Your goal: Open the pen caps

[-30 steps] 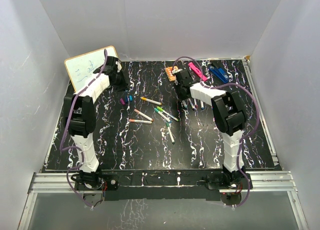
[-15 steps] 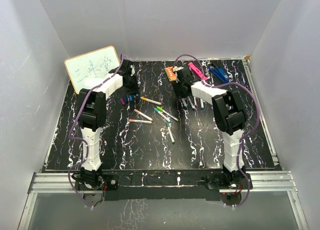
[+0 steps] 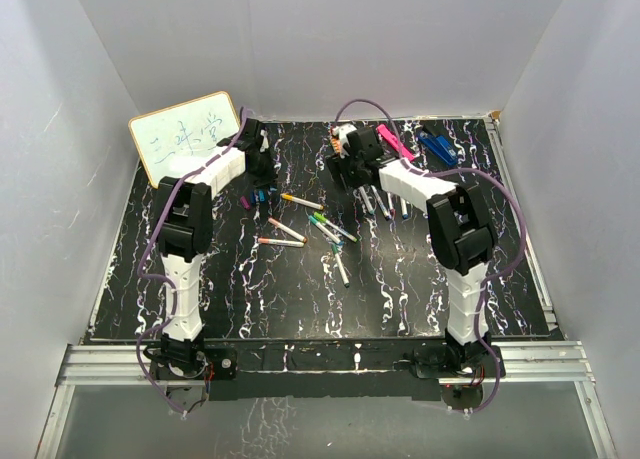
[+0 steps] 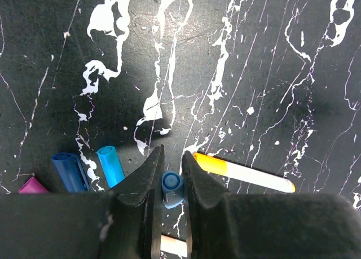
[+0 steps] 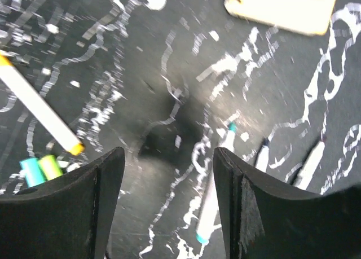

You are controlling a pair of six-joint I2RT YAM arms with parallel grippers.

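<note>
In the left wrist view my left gripper [image 4: 171, 157] is shut on a small blue pen cap [image 4: 171, 185], just above the table. Loose pen caps lie to its left: cyan [image 4: 110, 165], dark blue [image 4: 70, 171] and magenta [image 4: 32, 185]. An orange-capped pen [image 4: 242, 172] lies to its right. My right gripper [image 5: 169, 154] stands open with nothing between its fingers, above an uncapped teal-tipped pen [image 5: 217, 197]. From above, the left gripper [image 3: 262, 174] and right gripper [image 3: 345, 169] hover at the back of the table, with several pens [image 3: 310, 224] between and in front of them.
A whiteboard [image 3: 185, 134] leans at the back left. A pink bar [image 3: 393, 141] and a dark-blue clip-like object [image 3: 437, 146] lie at the back right. Three more uncapped pens [image 5: 310, 163] lie right of the right gripper. White walls enclose the black marbled table [image 3: 420, 289].
My right gripper has opened, moved left and now covers the orange object. The left arm moved slightly right and down near the loose caps, its gripper staying shut.
</note>
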